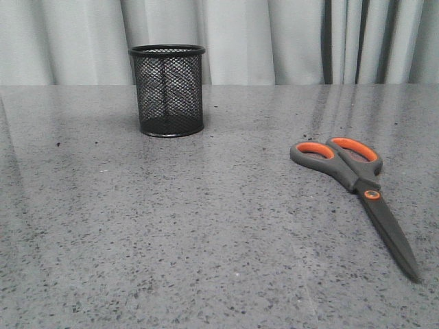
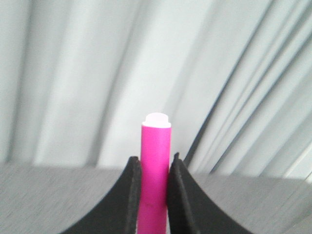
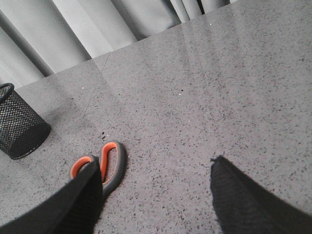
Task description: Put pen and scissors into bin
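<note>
While pen (image 2: 156, 165) pinched: one scissors (image 1: 357, 181), one bin (image 1: 168, 90)

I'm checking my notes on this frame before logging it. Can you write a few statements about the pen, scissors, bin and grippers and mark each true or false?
1. The left gripper is shut on the pen. True.
2. The scissors are already inside the bin. False: they lie flat on the table, to the right of the bin.
3. The bin lies tipped on its side. False: it stands upright.
4. The right gripper is open and holds nothing. True.
5. The scissors' blades are spread wide open. False: the blades are closed together.
</note>
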You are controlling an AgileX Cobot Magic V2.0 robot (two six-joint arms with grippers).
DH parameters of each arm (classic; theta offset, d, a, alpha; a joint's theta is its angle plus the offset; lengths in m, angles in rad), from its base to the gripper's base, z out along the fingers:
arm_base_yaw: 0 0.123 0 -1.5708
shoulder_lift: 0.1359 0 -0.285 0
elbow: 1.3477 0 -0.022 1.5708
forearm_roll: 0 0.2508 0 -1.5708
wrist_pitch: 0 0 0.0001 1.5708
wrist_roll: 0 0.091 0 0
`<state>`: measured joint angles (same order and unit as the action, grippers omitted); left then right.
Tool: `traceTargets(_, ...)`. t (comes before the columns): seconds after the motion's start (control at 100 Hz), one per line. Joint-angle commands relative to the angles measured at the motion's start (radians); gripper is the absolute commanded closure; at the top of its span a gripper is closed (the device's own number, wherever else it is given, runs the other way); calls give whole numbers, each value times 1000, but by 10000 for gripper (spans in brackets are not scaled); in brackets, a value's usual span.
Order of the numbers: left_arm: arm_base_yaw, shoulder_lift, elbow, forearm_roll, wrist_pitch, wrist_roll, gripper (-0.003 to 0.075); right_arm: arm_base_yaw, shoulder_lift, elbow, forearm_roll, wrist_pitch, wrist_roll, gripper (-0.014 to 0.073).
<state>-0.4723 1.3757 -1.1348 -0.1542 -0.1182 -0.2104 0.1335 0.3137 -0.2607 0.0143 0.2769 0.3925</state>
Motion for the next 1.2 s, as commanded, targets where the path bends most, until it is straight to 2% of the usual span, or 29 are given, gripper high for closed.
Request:
traceTargets(0.0, -38, 10, -29, 19, -157, 5, 728, 3, 16, -38, -3, -90, -4, 162)
traceTargets(0.32, -52, 196, -24, 27, -346, -12, 728, 3, 16, -38, -3, -91, -4, 162)
traceTargets(0.65, -56, 261, -24, 143, -329, -12, 719, 3, 16, -38, -3, -89, -4, 162)
traceTargets(0.72, -56, 261, -24, 154, -321, -12, 646, 3, 16, -38, -3, -89, -4, 162)
traceTargets(0.77, -56, 261, -24, 154, -321, -12, 552, 3, 16, -38, -3, -89, -4, 162)
traceTargets(0.87, -56, 261, -24, 154, -323, -12, 306, 3, 16, -38, -3, -89, -4, 162)
traceTargets(0.94, -52, 258, -24, 154, -321, -12, 208, 3, 16, -38, -3, -91, -4, 162)
traceTargets(1.0, -52, 242, -24, 154, -314, -12, 189, 3, 16, -38, -3, -101, -4, 162)
traceTargets(1.09, -52, 187, -24, 154, -314, -12, 209, 3, 16, -58, -3, -104, -4, 162)
traceTargets(1.19, -52, 86, -24, 154, -270, -12, 251, 3, 18, -145, -3, -18, -31, 162)
